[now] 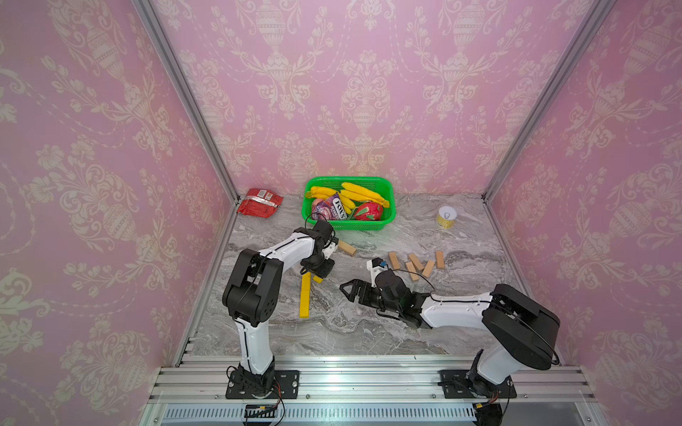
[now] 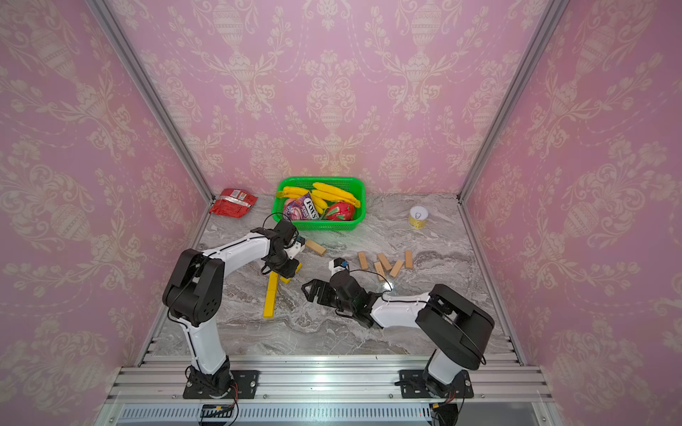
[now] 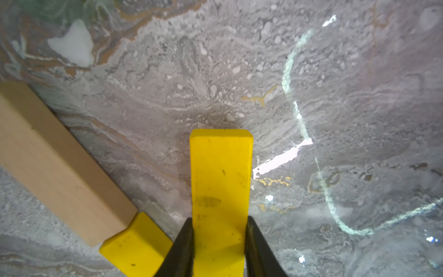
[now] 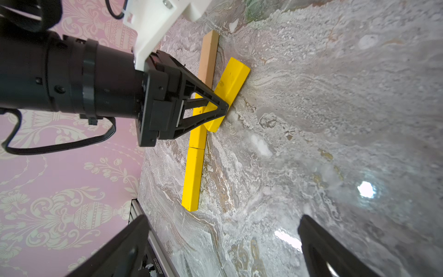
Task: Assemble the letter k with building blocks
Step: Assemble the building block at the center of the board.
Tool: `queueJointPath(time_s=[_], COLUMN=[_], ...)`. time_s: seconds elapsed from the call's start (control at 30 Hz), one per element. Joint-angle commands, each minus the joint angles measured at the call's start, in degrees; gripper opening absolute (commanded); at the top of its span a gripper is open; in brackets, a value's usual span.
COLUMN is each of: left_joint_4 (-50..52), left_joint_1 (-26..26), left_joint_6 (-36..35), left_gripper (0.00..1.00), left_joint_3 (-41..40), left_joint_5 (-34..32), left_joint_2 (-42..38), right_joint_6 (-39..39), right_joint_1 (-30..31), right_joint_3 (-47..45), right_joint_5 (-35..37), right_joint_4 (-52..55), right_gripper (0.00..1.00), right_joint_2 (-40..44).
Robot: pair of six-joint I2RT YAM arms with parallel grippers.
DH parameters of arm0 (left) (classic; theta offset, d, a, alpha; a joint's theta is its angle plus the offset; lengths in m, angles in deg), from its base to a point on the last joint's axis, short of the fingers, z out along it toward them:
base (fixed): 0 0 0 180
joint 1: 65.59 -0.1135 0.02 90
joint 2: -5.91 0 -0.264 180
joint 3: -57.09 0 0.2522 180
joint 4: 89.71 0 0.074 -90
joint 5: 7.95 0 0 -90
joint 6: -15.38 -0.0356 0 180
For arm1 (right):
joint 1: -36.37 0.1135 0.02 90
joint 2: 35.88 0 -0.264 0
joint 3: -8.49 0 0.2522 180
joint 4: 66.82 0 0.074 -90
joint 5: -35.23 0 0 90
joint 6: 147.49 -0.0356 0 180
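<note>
Left tool (image 3: 219, 218) pinches a slanted yellow block (image 3: 220, 172); right tool (image 4: 221, 223) gapes, seemingly empty.

Three yellow blocks (image 1: 305, 300), seven wood blocks (image 1: 440, 259)

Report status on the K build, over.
Left gripper shut on yellow block, slanted at the stem. Right gripper open, empty, hovering. Three-block stem laid. Loose wooden block near left wrist, likely not blocking.
</note>
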Motion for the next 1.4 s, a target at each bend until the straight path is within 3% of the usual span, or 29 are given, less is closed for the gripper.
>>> queueJointPath(time_s=[0.0,0.5,1.07,1.37], left_joint_4=[0.48,0.57,8.6,9.88], left_joint_1=[-0.34,-0.34,-0.26,0.1], left_joint_6=[-1.86,-3.25,-9.39,-16.07], left_gripper=[0.18,0.19,0.18,0.18], left_joint_3=[1.61,1.92,9.57,8.54], left_joint_5=[-0.95,-2.74,8.86,5.33], left_joint_2=[0.48,0.66,5.42,3.57], right_joint_6=[-0.15,-0.19,-0.1,-0.12], right_joint_1=[-0.34,-0.36,-0.43,-0.7], right_joint_3=[-0.92,-1.15,0.26,0.24], right_joint_5=[-0.38,-0.62,-1.75,-2.51], right_joint_4=[-0.96,-1.31,-2.1,-2.63], right_gripper=[1.0,1.0,1.0,1.0], right_joint_2=[0.93,0.99,-0.91,-1.28])
